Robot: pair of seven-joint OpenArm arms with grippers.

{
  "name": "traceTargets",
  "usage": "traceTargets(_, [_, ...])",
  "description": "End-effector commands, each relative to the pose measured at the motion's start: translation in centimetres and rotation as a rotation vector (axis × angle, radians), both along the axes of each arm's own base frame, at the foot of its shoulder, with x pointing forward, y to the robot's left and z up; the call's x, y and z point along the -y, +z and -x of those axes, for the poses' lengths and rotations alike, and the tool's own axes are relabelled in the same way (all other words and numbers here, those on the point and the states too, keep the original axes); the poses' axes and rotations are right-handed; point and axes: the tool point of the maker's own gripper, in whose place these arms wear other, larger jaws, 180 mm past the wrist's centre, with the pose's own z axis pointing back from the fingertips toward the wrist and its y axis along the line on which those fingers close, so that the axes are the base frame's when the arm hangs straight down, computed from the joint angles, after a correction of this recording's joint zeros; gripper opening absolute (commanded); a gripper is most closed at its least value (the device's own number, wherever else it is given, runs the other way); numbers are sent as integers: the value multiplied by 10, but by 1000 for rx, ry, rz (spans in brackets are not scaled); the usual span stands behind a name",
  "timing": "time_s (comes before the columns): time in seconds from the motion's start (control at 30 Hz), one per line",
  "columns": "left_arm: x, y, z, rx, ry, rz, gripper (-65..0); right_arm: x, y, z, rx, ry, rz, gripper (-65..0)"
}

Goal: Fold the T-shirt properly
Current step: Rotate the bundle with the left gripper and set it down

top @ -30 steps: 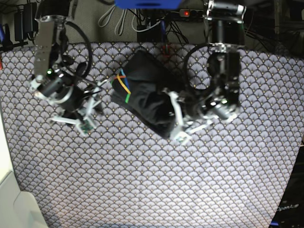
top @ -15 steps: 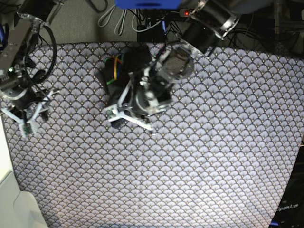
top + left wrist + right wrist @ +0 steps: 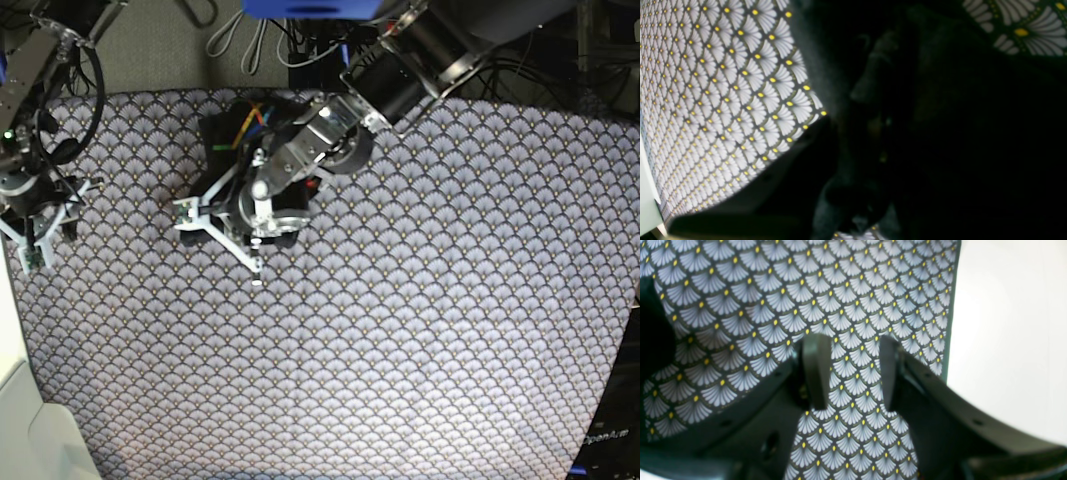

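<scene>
Left gripper (image 3: 222, 232) low over the folded T-shirt (image 3: 232, 140), fingers nearly closed beside the dark bundle in the base view; from the wrist view only black fabric, so cannot tell whether clenched on cloth or released. Right gripper (image 3: 848, 373) parted with nothing between the fingers (image 3: 815, 370), hovering at the cloth's left edge, well apart from the shirt. T-shirt bunched near the far edge of the scallop-print cloth (image 3: 420, 330), coloured logo (image 3: 245, 122) facing up
</scene>
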Motion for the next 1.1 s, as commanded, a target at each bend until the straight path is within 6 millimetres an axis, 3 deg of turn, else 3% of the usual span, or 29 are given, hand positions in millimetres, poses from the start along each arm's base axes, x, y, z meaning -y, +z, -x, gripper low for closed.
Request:
traceTargets(0.0, [9, 20, -12, 49, 3, 34, -610, 1, 10, -4, 36, 10, 10, -396])
traceTargets(0.17, [4, 36, -27, 104, 112, 78, -432, 1, 10, -4, 36, 11, 10, -395])
traceTargets(0.23, [3, 37, -30, 112, 136, 88, -403, 1, 10, -4, 36, 11, 10, -395])
traceTargets(0.37, [-1, 37, -33, 109, 167, 95, -432, 1, 10, -4, 36, 11, 10, -395])
traceTargets(0.57, [-27, 36, -48, 81, 281, 127, -498, 1, 10, -4, 36, 11, 10, -395])
traceTargets(0.9, [-46, 110, -71, 215, 381, 314, -498, 0, 9, -3, 30, 9, 5, -395])
traceTargets(1.0, [-74, 124, -85, 243, 474, 353, -498, -2, 1, 4, 6, 13, 2, -395])
traceTargets(1.07, [-103, 134, -96, 267, 563, 385, -498, -10, -4, 6, -8, 25, -11, -395])
